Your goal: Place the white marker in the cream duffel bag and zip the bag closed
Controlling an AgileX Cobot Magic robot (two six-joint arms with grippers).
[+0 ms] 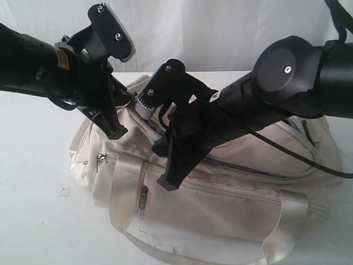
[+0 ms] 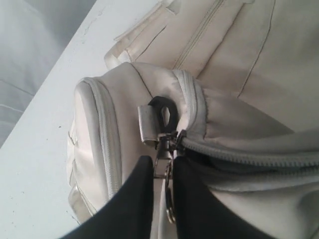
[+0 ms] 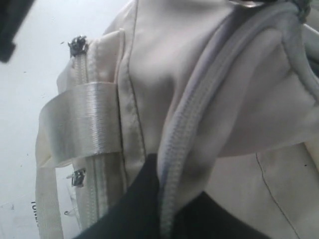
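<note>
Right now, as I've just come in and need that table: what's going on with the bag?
Two robot arms are working on the cream duffel bag on the white table. The left gripper pinches the metal zip pull at the bag's end. The right gripper is shut on the zip seam along the top. No marker is in view.

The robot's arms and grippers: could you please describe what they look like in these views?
Both arms are matte black with rounded, tubular links. The left arm bears a small yellowish label. The right arm has a large round joint cap with a silver screw, and a thin black cable runs from it. Each wrist carries a grey plate. The fingers are flat, black and angular.
</note>
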